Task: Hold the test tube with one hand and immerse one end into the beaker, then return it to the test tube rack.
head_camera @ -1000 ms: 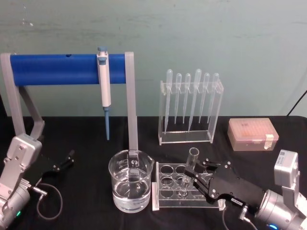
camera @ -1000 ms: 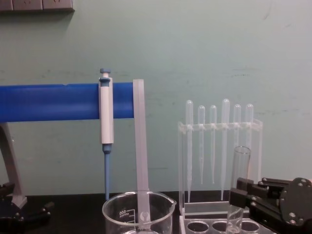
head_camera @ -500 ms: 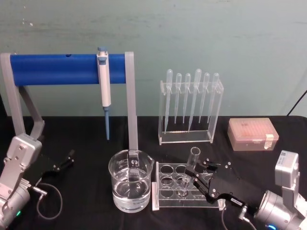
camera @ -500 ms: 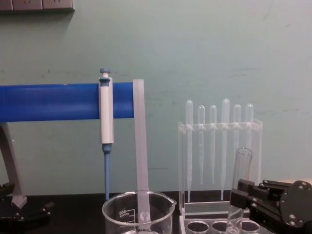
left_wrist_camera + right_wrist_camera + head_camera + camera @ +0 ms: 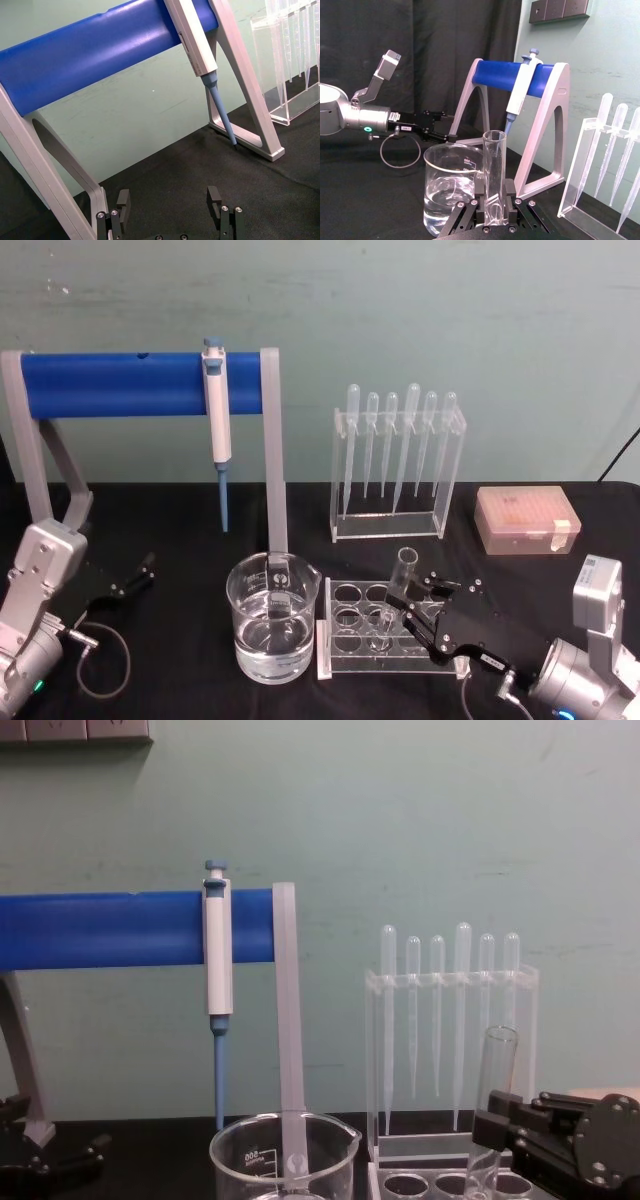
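The test tube point(image 5: 402, 578) stands nearly upright with its lower end in a hole of the clear rack point(image 5: 345, 652). My right gripper point(image 5: 402, 612) is shut on the test tube's lower half; the right wrist view shows the test tube point(image 5: 494, 165) pinched between the black fingers point(image 5: 479, 194). In the chest view the test tube point(image 5: 494, 1070) rises above the right gripper point(image 5: 492, 1130). Left of the rack stands the beaker point(image 5: 272, 625), about half full of clear liquid. My left gripper point(image 5: 135, 578) rests open low on the table at the far left, its fingers point(image 5: 214, 196) apart around nothing.
A blue bar stand point(image 5: 140, 383) holds a white-and-blue pipettor point(image 5: 217, 410) behind the beaker. A clear holder point(image 5: 398, 530) with several plastic pipettes is behind the rack. A pink tip box point(image 5: 526, 520) sits at the back right. A cable point(image 5: 100, 655) loops by the left arm.
The right gripper and the test tube have shifted a little, and the tube still sits in the rack. The left arm has not moved.
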Tool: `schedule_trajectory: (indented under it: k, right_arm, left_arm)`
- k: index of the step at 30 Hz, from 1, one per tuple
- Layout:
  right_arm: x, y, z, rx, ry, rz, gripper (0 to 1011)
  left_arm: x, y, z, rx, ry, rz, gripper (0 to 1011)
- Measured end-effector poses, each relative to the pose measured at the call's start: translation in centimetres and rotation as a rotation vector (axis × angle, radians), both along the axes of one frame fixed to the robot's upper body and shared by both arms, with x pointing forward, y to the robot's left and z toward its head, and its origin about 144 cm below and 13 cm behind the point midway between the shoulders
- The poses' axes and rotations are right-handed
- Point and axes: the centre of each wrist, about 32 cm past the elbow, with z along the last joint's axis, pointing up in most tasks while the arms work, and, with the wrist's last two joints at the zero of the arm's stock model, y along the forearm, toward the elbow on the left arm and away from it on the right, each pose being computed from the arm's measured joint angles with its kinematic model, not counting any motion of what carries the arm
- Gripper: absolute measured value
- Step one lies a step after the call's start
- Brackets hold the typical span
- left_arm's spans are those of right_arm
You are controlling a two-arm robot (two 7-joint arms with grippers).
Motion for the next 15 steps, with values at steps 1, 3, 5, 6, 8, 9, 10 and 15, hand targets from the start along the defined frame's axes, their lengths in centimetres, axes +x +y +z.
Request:
schedule_trajectory:
  k: [1,3,5,6,8,9,10,15]
  right_arm:
    - [0.0,0.0,0.0,0.0,0.0,0.0,238]
    - [0.0,0.0,0.0,0.0,0.0,0.0,238]
    - [0.0,0.0,0.0,0.0,0.0,0.0,247]
    - [0.0,-0.01,0.0,-0.001,0.0,0.0,278]
    - [0.0,0.0,0.0,-0.001,0.0,0.001,330]
    - [0.0,-0.01,0.0,-0.001,0.0,0.001,357]
    - [-0.01,0.0,0.0,-0.001,0.0,0.001,385]
    - [-0.01,0.0,0.01,-0.001,0.0,0.002,575]
  left_arm:
    - [0.0,0.0,0.0,0.0,0.0,0.0,1000]
    - [0.0,0.0,0.0,0.0,0.0,0.0,1000]
    - [0.0,0.0,0.0,0.0,0.0,0.0,1000]
    - [0.0,0.0,0.0,0.0,0.0,0.0,1000]
    - [0.0,0.0,0.0,0.0,0.0,0.0,1000]
    - [0.0,0.0,0.0,0.0,0.0,0.0,1000]
    - [0.0,0.0,0.0,0.0,0.0,0.0,1000]
    - [0.0,0.0,0.0,0.0,0.0,0.0,1000]
